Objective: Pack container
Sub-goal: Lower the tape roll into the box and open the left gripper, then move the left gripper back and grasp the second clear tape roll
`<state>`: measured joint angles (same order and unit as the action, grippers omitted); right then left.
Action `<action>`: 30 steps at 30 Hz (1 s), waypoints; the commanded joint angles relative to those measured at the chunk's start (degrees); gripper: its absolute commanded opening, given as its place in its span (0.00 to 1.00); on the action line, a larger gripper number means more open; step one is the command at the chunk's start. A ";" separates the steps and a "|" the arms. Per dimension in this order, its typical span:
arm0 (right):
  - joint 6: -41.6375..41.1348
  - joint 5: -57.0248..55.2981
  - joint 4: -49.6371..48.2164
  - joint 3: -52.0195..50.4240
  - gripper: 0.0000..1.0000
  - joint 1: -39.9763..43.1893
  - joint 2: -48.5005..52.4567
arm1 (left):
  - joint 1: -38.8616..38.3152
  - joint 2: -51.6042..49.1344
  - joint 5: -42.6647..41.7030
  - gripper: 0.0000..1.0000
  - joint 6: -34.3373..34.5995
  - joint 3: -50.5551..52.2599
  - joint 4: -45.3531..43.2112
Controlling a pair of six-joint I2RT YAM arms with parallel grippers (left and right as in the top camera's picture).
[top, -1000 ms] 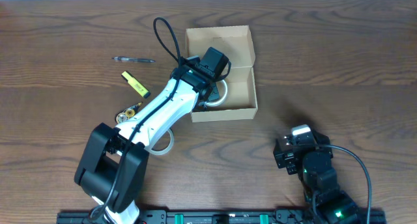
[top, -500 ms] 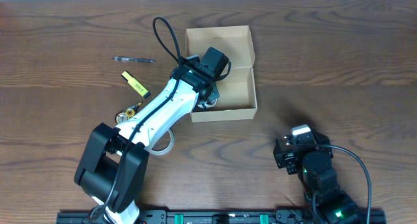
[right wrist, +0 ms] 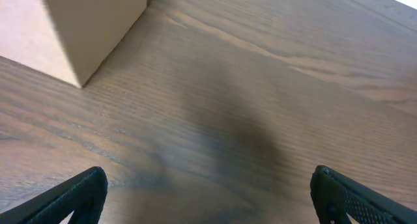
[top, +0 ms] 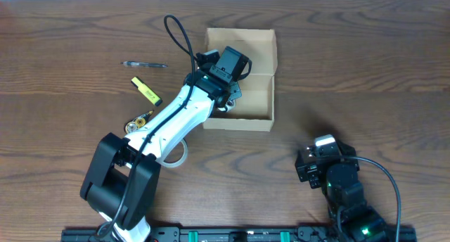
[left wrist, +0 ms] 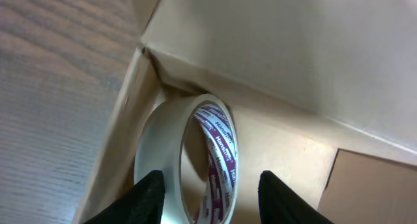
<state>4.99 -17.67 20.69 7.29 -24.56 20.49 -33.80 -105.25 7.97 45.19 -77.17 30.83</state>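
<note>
Right wrist view first: nearest us, the right pincer (right wrist: 208, 185) hangs over the surface (right wrist: 260, 87) with its jaws spread wide and nothing between them. It is well apart from the box (right wrist: 78, 22), whose corner shows at the far left. Overhead, by the left arm's base, a second roll (top: 177, 156) lies flat on the surface, partly under the arm. Farther out sit a small metal thing (top: 137, 122) that we cannot make out, a yellow marker (top: 146, 91) and a pen (top: 144, 64), all outside the box to its left. Farther still, the box stands with its lid (top: 242, 45) folded back, and the left pincer (top: 228, 94) reaches down inside it. From the left wrist we see a roll (left wrist: 186, 152) standing on edge in a corner of the box, against the side wall. The fingers (left wrist: 148, 195) are apart, one at the roll's outer rim and the other clear of it, so we read this pincer as open, not clamped. We judge the packing as partly done: one roll is in. If the rest is meant to go in too, the second roll, marker, pen and metal thing are left to fetch, and the lid is not yet shut.
</note>
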 commanded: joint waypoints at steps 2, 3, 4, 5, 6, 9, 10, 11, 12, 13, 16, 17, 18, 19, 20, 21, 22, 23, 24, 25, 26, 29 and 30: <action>-0.02 -0.52 -0.07 -0.46 0.99 0.37 -0.35 | 0.11 0.98 1.25 0.48 0.00 -3.41 0.50; -0.02 -0.50 -0.07 -0.46 0.99 0.37 -0.35 | 0.11 1.25 1.44 0.49 0.00 -4.52 0.83; -0.02 -0.52 -0.07 -0.46 0.99 0.37 -0.35 | 0.11 1.66 1.68 0.53 0.02 -5.73 1.14; -0.02 -0.52 -0.07 -0.46 0.99 0.37 -0.35 | 0.11 2.01 1.95 0.55 0.04 -6.45 1.51; -0.02 -0.52 -0.07 -0.46 0.99 0.37 -0.35 | 0.11 2.40 2.47 0.57 0.07 -7.15 2.03; -0.02 -0.50 -0.07 -0.46 0.99 0.37 -0.35 | 0.11 3.45 3.28 0.60 0.31 -7.72 3.04; -0.02 -0.52 -0.07 -0.46 0.99 0.37 -0.35 | 0.11 3.65 3.39 0.60 0.61 -7.72 3.30; -0.02 -0.52 -0.07 -0.46 0.99 0.37 -0.35 | 0.11 4.11 3.58 0.61 1.33 -7.72 4.15; -0.02 -0.52 -0.07 -0.46 0.99 0.37 -0.35 | 0.11 4.79 4.26 0.60 2.23 -7.72 5.62; -0.02 -0.52 -0.07 -0.46 0.99 0.37 -0.35 | 0.11 5.42 4.94 0.61 2.97 -7.72 7.23; -0.02 -0.52 -0.07 -0.46 0.99 0.37 -0.35 | 0.50 7.87 8.35 0.61 6.99 -7.72 14.01; -0.02 -0.52 -0.07 -0.46 0.99 0.37 -0.35 | 1.03 9.18 9.77 0.61 9.70 -7.72 17.94; -0.02 -0.52 -0.07 -0.46 0.99 0.37 -0.35 | 1.38 10.05 10.58 0.61 11.65 -7.72 20.65; -0.02 -0.50 -0.07 -0.46 0.99 0.37 -0.35 | 2.03 11.39 11.50 0.61 14.71 -7.69 24.70; -0.02 -0.50 -0.07 -0.46 0.99 0.37 -0.35 | 2.51 12.31 12.02 0.61 16.96 -7.65 27.52; -0.02 -0.52 -0.07 -0.46 0.99 0.37 -0.35 | 3.19 13.70 12.48 0.61 20.13 -7.41 31.28; -0.02 -0.52 -0.07 -0.46 0.99 0.37 -0.35 | 3.87 15.23 12.81 0.61 23.37 -6.73 34.38; -0.02 -0.52 -0.07 -0.46 0.99 0.37 -0.35 | 4.28 16.37 13.05 0.61 25.46 -5.86 35.76; -0.02 -0.52 -0.07 -0.46 0.99 0.37 -0.35 | 4.57 17.84 13.25 0.61 27.41 -4.39 36.30; -0.02 -0.52 -0.07 -0.46 0.99 0.37 -0.35 | 4.68 19.87 13.46 0.61 29.53 -1.79 35.71; -0.02 -0.52 -0.07 -0.46 0.99 0.37 -0.35 | 4.70 21.99 13.60 0.62 31.43 1.27 34.29; -0.02 -0.52 -0.07 -0.46 0.99 0.37 -0.35 | 4.50 28.15 13.33 0.62 37.51 11.34 28.94; -0.02 -0.50 -0.07 -0.46 0.99 0.37 -0.35 | 4.48 30.08 12.92 0.62 40.00 14.84 27.39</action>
<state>4.99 -17.78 20.69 7.20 -24.56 20.49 -29.28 -78.13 19.86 75.66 -69.12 59.70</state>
